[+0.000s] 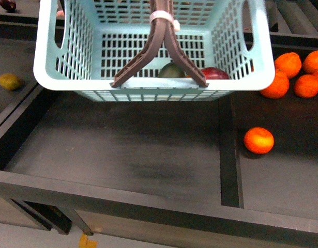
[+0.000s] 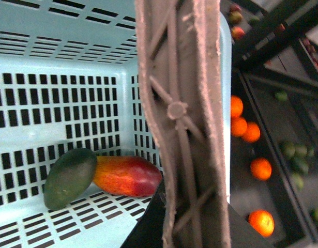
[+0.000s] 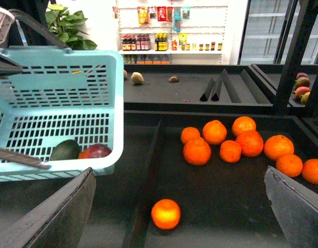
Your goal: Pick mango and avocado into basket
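Mango (image 2: 129,175): on the basket (image 1: 55,77) floor by a side wall; firm, smooth, fairly heavy; best taken across its middle.
Avocado (image 2: 70,177): touching the mango's orange end; small, firm, likely to roll.
Handles (image 1: 164,49): stiff, zip-tied, crossing above the fruit and obstructing reach.
Oranges (image 3: 236,144): in the neighbouring shelf bay, one loose orange (image 1: 258,140) apart.
Right gripper (image 3: 179,217): fingers wide apart, empty.
Left gripper: cannot tell.

The basket (image 1: 71,77) is pale aqua with slotted walls and brown-grey handles (image 1: 164,51). Inside, the avocado (image 2: 70,177) is dull dark green, the mango (image 2: 127,175) maroon fading to orange-yellow. Bright orange oranges (image 3: 236,144) lie on black shelving (image 1: 148,155).
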Motion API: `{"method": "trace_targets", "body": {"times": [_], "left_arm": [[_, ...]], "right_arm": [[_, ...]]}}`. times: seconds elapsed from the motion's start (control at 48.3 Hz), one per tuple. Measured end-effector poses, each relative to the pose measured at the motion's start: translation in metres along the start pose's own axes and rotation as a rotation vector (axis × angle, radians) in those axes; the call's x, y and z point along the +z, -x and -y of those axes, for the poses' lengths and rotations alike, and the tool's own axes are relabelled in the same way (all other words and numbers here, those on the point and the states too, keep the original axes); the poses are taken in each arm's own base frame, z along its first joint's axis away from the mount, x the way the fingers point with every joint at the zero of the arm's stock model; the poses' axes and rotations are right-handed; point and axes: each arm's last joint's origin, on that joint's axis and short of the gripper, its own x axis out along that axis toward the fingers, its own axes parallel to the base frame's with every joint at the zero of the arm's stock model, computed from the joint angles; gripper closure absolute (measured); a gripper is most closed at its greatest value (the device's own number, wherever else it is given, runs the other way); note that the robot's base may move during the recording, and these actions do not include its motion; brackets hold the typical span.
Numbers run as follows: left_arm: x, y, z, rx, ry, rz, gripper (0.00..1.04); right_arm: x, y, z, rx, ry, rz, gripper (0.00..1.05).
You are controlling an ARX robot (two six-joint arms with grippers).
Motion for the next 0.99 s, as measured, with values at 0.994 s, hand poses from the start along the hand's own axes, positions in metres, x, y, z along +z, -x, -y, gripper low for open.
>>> {"method": "trace_targets", "body": {"times": [0.994], "left_arm": [[0.020,-0.157,-0.129,0.507,0.994,0.276,0.90]], "right_arm": [[0.000,0.000,0.000,0.000,0.000,0.000,0.08]]}}
